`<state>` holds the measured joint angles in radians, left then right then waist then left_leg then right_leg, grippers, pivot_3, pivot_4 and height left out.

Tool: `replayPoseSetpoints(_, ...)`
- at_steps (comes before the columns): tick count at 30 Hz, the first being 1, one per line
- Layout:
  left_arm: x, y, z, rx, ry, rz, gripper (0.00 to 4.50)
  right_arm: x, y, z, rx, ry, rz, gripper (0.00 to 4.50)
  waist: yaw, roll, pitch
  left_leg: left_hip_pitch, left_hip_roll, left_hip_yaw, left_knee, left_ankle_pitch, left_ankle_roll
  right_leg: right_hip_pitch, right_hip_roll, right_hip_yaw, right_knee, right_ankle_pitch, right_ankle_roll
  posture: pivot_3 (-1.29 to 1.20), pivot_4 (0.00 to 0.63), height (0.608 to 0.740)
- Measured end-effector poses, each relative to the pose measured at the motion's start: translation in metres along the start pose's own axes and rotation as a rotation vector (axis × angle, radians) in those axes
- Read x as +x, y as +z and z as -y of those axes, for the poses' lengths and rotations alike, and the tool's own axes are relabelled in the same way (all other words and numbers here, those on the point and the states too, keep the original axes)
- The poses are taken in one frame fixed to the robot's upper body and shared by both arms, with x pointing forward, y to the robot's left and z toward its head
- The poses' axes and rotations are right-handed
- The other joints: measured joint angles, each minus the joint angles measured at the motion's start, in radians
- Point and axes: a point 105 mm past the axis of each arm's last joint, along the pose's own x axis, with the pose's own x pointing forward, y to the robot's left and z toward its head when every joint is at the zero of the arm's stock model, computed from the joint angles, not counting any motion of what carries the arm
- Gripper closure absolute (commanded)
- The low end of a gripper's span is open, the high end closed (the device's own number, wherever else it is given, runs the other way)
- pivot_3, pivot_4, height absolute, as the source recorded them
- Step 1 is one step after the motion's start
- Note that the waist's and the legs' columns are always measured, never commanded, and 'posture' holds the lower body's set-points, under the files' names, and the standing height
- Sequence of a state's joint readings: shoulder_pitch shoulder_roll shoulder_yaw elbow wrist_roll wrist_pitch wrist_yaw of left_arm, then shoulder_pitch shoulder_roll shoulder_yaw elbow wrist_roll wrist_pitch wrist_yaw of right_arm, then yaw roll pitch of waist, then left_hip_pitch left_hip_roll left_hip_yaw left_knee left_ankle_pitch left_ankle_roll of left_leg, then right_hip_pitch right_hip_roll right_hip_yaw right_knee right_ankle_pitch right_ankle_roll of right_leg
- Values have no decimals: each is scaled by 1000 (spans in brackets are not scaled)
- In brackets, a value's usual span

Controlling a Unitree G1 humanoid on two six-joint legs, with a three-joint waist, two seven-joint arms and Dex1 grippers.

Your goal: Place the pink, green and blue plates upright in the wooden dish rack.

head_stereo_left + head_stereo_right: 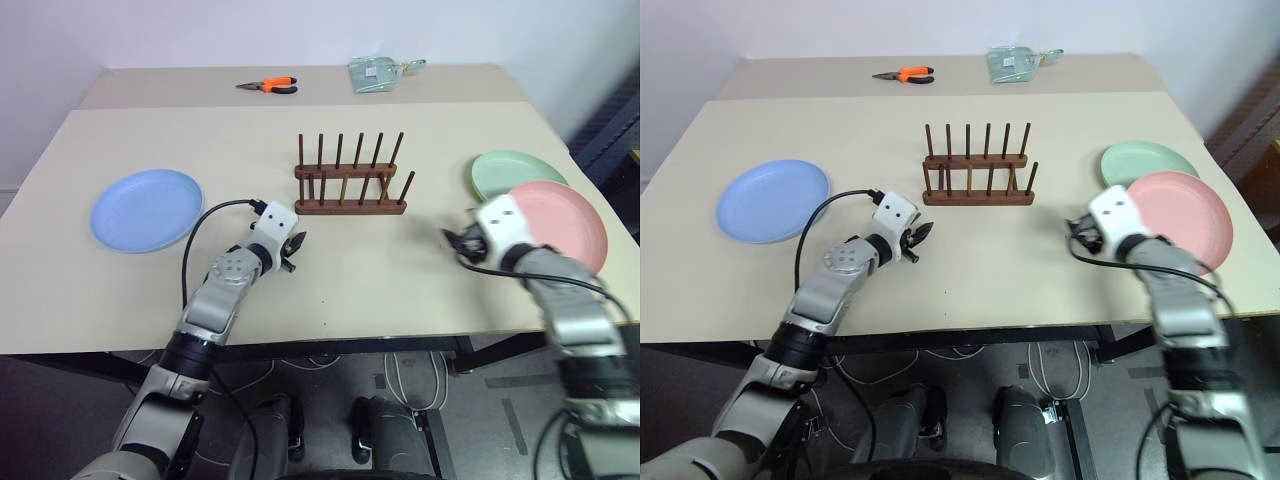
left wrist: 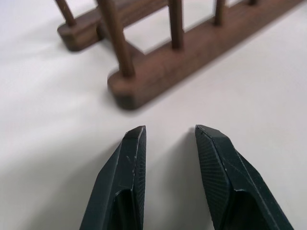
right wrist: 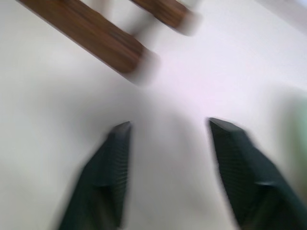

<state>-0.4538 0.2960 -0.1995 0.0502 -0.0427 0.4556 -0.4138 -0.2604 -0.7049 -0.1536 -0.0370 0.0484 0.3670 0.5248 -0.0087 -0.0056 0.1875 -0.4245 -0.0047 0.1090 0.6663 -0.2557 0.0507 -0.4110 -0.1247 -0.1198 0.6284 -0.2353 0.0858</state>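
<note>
The wooden dish rack [image 1: 350, 180] stands empty in the middle of the table, its pegs upright. A blue plate [image 1: 147, 209] lies flat at the left. At the right, a pink plate [image 1: 565, 220] lies flat, its far edge over the rim of a green plate [image 1: 510, 170]. My left gripper [image 1: 293, 248] hovers just before the rack's left end [image 2: 129, 91], its fingers apart with nothing between them. My right gripper [image 1: 462, 243] sits between the rack and the pink plate, close to that plate's left rim. In the right wrist view its fingers [image 3: 110, 167] stand half open and empty.
Orange-handled pliers [image 1: 270, 86] and a pale green packet [image 1: 375, 73] lie at the back of the table. The table's front edge [image 1: 330, 340] runs just below both arms. A black cable loops over the left wrist.
</note>
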Motion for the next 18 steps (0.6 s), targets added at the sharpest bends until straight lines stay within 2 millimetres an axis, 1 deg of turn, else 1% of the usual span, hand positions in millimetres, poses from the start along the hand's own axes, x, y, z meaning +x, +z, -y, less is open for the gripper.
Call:
replayPoseSetpoints(1,-5,-1,6,-6,-39,9,2852,-11,-3,9,-25,-29,-21,1293,-3,0,0,1,0,0,0,0,-1,0,0,0,0,0,0,0,150,740)
replayPoseSetpoints(2,-8,-2,13,-15,-81,14,2852,-18,-7,13,-27,-49,-39,1293,-4,0,0,1,1,0,0,0,-1,0,0,0,0,0,-1,0,150,740)
replayPoseSetpoints(3,-9,-1,21,-24,-126,20,2852,-20,-10,13,-24,-55,-50,1293,-5,0,0,1,1,0,0,0,-1,0,0,0,0,1,-1,0,150,740)
replayPoseSetpoints(6,-12,8,38,-33,-235,57,2852,-21,-21,8,-19,-65,-87,1293,-3,0,0,1,1,0,0,0,-1,0,0,0,0,0,-1,0,150,740)
replayPoseSetpoints(9,-13,14,42,-27,-268,76,2852,-17,-37,8,-5,-93,-140,1293,0,0,0,0,0,0,0,0,0,-1,0,0,0,0,-1,0,150,740)
replayPoseSetpoints(12,-13,15,42,-31,-270,72,2852,-11,-52,9,16,-126,-191,2116,0,0,0,-1,0,0,0,0,0,-1,0,0,0,0,-1,0,150,740)
replayPoseSetpoints(14,-12,15,42,-34,-270,71,2852,-9,-55,10,18,-140,-205,3076,0,0,0,-1,0,0,0,0,0,-1,1,0,0,0,-1,0,150,740)
replayPoseSetpoints(16,-13,16,42,-36,-269,72,2852,-8,-54,12,10,-150,-200,4071,1,0,0,-1,0,0,0,0,0,-1,1,0,0,0,-1,0,150,740)
replayPoseSetpoints(17,-13,17,42,-36,-269,78,2852,-8,-53,13,4,-157,-195,4449,1,0,0,-1,0,0,0,0,0,-1,1,0,0,0,-1,0,150,740)
replayPoseSetpoints(18,-14,19,41,-36,-269,86,2852,-8,-50,15,-8,-164,-187,4449,0,0,0,-1,0,0,0,0,0,-1,1,0,0,0,-1,0,150,740)
